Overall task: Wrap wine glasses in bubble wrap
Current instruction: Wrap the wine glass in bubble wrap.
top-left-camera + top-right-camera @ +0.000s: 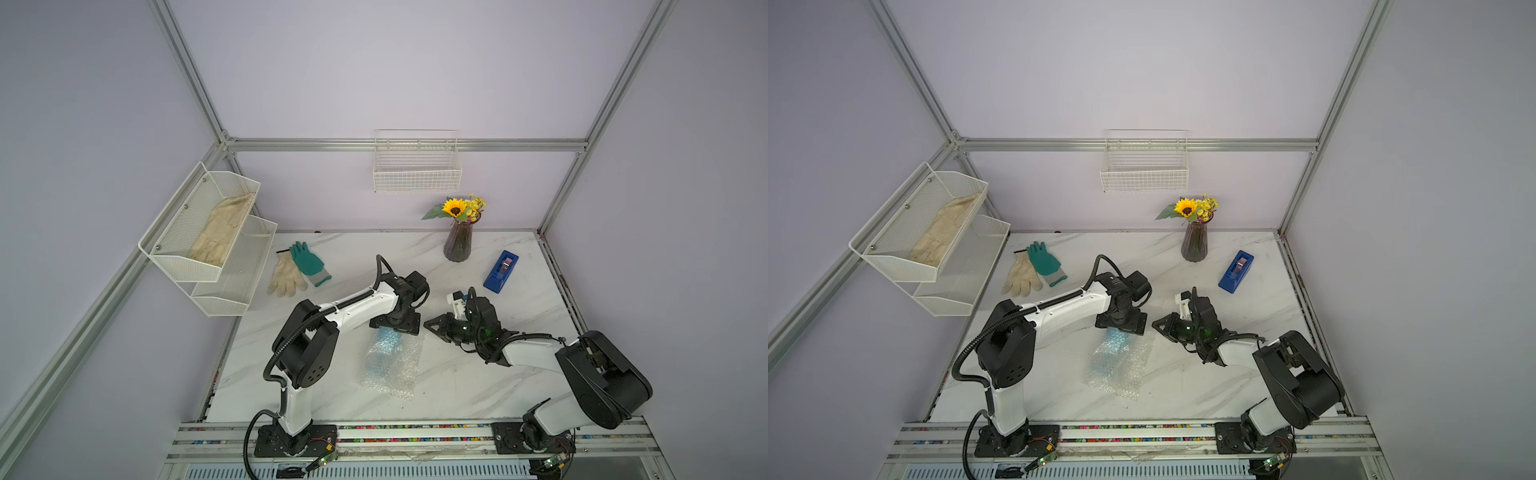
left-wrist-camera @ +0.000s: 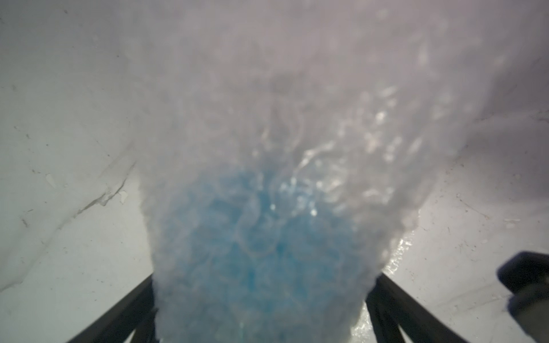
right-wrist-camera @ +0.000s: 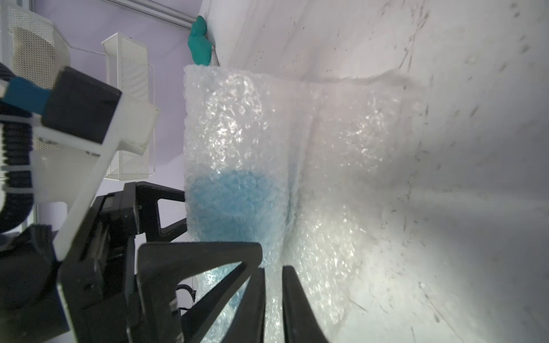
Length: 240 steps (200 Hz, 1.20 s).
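Observation:
The light-blue wine glass (image 1: 384, 351) lies on the marble table, rolled inside the clear bubble wrap (image 1: 395, 370), and shows through the film in both top views (image 1: 1111, 349). My left gripper (image 1: 395, 326) hangs over the bundle's far end. In the left wrist view it (image 2: 261, 311) is open, with one finger (image 2: 127, 308) on each side of the wrapped goblet (image 2: 252, 252). My right gripper (image 1: 430, 326) sits at the sheet's far right corner. In the right wrist view it (image 3: 273, 268) is nearly closed on the film, beside the blue bowl (image 3: 231, 202).
At the back right stand a purple vase with a sunflower (image 1: 458, 245) and a blue tape dispenser (image 1: 500, 272). Two gloves (image 1: 297, 268) lie at the back left. Mesh shelves (image 1: 208, 237) hang on the left wall, and a wire basket (image 1: 417, 170) on the back wall.

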Each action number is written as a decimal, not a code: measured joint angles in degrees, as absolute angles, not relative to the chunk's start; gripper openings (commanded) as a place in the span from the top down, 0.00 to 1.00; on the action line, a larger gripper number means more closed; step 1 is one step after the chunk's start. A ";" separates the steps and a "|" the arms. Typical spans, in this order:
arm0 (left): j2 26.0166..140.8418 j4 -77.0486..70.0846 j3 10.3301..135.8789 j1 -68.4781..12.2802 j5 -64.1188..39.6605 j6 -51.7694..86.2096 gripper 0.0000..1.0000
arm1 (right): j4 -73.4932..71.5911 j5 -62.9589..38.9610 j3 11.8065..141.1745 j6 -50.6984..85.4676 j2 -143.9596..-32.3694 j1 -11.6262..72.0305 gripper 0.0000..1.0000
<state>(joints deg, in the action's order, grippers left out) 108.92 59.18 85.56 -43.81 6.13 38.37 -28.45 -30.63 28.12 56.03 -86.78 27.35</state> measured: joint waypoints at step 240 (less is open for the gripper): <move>92.31 37.12 65.23 -36.25 -13.80 44.73 0.01 | -44.62 -29.52 25.65 67.83 -94.56 35.73 0.54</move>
